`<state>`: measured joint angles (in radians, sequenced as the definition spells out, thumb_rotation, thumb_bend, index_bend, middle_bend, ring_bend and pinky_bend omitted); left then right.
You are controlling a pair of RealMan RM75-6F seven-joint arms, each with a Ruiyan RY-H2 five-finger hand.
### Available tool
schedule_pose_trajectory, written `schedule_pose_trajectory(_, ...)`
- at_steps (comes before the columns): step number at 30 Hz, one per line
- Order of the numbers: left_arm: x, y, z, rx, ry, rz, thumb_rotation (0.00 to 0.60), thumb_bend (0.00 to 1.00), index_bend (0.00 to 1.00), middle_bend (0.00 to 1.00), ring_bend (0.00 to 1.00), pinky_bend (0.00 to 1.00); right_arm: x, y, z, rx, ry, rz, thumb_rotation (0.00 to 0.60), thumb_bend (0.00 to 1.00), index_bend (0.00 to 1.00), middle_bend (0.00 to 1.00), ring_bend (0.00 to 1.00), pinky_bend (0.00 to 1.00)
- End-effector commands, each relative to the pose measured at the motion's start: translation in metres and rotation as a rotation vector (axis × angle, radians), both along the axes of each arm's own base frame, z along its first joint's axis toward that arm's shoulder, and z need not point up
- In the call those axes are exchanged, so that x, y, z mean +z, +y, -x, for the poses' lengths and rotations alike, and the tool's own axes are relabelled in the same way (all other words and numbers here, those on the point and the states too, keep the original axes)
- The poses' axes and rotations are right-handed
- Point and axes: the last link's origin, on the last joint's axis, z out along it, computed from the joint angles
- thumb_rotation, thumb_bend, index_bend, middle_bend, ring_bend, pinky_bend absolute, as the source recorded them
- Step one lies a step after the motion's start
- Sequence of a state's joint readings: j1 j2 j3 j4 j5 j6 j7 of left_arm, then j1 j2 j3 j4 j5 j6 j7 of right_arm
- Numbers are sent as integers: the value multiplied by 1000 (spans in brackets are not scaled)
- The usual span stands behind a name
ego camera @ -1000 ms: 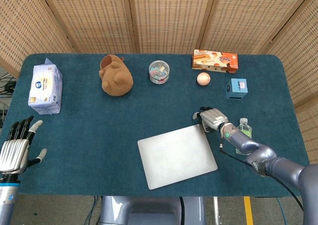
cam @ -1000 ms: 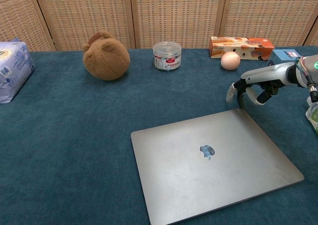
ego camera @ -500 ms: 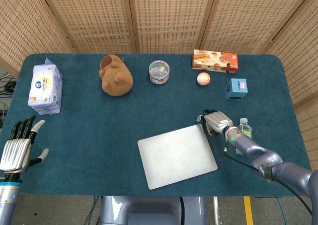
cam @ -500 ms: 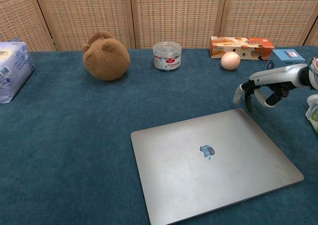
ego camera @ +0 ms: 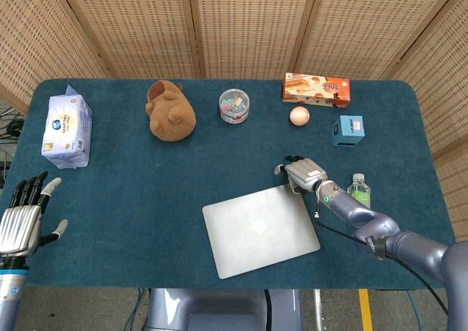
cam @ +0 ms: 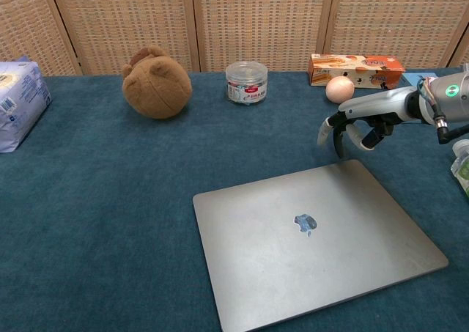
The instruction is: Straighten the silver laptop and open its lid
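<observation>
Silver laptop [cam: 311,241] lies closed and skewed on the teal table [ego camera: 131,192], its far right corner just below the right hand [ego camera: 301,174]. In the last second that hand drew back toward the right, then came forward and left again; it now hangs over the cloth just past the laptop's back edge, fingers curled downward with nothing in them. Whether the fingertips touch the lid I can't tell, but the laptop hasn't shifted at all, so neither straightening nor opening has begun, imo the hand is only lining up to nudge that corner. Left hand [ego camera: 22,221] sits at the near left table edge, fingers spread wide and empty, well apart from the laptop (it dropped back a touch, otherwise idle).

Containers: clear round tub [ego camera: 234,105] w/ lid on, full of small multicoloured bits, too small to name. Orange snack box [ego camera: 316,89] and blue box [ego camera: 349,130] both closed, contents hidden. Small clear bottle [ego camera: 358,188] lies on its side just right of the right forearm; can't tell if anything's in it
</observation>
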<state>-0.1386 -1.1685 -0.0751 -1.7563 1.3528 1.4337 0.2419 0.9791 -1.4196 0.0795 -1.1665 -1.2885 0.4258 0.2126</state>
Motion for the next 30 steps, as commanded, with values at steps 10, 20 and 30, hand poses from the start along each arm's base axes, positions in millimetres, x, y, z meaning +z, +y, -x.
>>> schedule_pose_trajectory(10,0,0,3,8,0,-1,600,307,112,0,0,0,-6,2,4,-9,19,-17,600,1000,222,380,75,86)
schedule_pose_trajectory(20,1,2,2,2,-1,-4,600,308,110,0,0,0,-1,10,13,-22,26,-22,600,1000,222,393,75,86)
schedule_pose_trajectory(30,-1,3,0,-5,0,3,600,307,109,0,0,0,3,25,19,-24,24,-42,600,1000,222,401,75,86)
